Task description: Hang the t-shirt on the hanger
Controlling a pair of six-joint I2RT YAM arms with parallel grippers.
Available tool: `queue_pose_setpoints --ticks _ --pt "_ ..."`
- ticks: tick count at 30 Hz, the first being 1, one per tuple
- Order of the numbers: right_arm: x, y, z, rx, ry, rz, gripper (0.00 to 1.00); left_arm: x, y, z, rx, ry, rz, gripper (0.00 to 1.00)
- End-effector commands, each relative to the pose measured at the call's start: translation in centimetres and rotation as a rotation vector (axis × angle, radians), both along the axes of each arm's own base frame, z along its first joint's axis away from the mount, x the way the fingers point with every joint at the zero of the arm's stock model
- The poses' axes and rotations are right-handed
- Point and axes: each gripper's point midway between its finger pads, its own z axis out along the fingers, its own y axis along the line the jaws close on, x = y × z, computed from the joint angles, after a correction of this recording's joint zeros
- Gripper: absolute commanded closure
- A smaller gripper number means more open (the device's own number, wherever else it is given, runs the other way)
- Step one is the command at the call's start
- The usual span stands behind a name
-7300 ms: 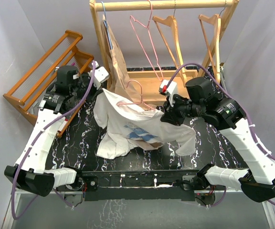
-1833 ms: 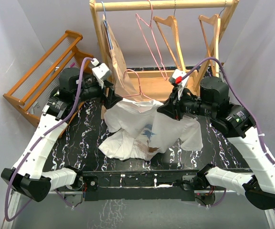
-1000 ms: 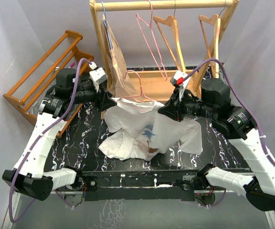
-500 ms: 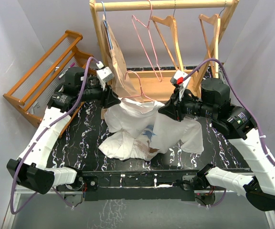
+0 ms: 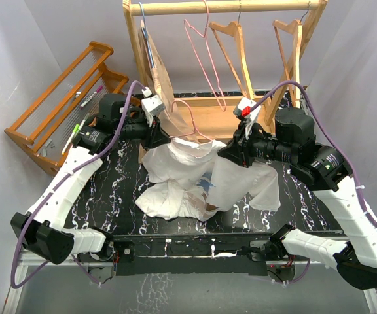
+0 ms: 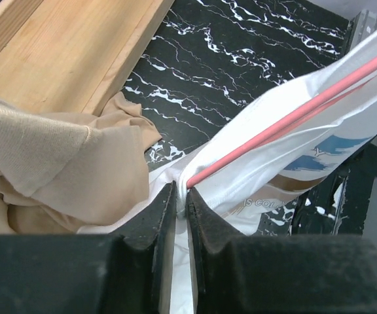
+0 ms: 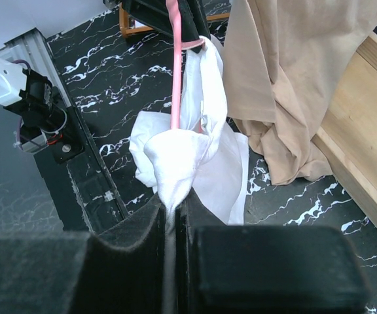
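The t-shirt (image 5: 175,160) hangs bunched over the pink hanger (image 6: 287,122), hem on the table (image 5: 110,190), shoulders not yet seated. Left gripper (image 6: 180,195) and right gripper (image 7: 172,204) each pinch shirt fabric; spreading and straightening remain.

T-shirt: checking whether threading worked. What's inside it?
The pink hanger runs inside the t-shirt; its hook and part of each bar show. Its ends are covered by cloth that the left gripper and right gripper pinch.
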Motion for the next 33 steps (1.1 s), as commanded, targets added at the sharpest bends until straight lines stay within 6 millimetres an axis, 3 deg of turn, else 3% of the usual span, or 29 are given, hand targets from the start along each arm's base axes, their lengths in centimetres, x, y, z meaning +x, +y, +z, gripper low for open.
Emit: queue_pose_setpoints --ticks 1,2,8,16,19,28,33 --pt "0.3 0.3 3.8 0.083 -0.112 0.000 0.92 -0.2 -0.5 0.0 -0.003 0.000 -0.012 0.95" --pt "0.3 0.3 3.8 0.083 -0.111 0.000 0.92 -0.2 -0.5 -0.1 -0.002 -0.001 -0.012 1.00" --pt "0.2 0.3 3.6 0.084 -0.105 0.000 0.92 0.0 -0.8 1.2 -0.023 -0.029 -0.011 1.00" --pt "0.1 0.3 3.5 0.083 -0.103 0.004 0.92 0.0 -2.1 7.5 -0.147 -0.094 -0.047 1.00" --pt "0.2 0.3 3.4 0.083 -0.102 0.005 0.92 0.1 -2.6 8.9 -0.183 -0.091 -0.060 1.00" --pt "0.3 0.3 4.1 0.091 -0.118 -0.003 0.92 -2.6 -3.8 8.2 -0.210 -0.034 -0.183 1.00" --pt "0.3 0.2 4.4 0.094 -0.122 -0.008 0.92 -3.7 -3.4 7.4 -0.188 -0.076 -0.220 1.00"
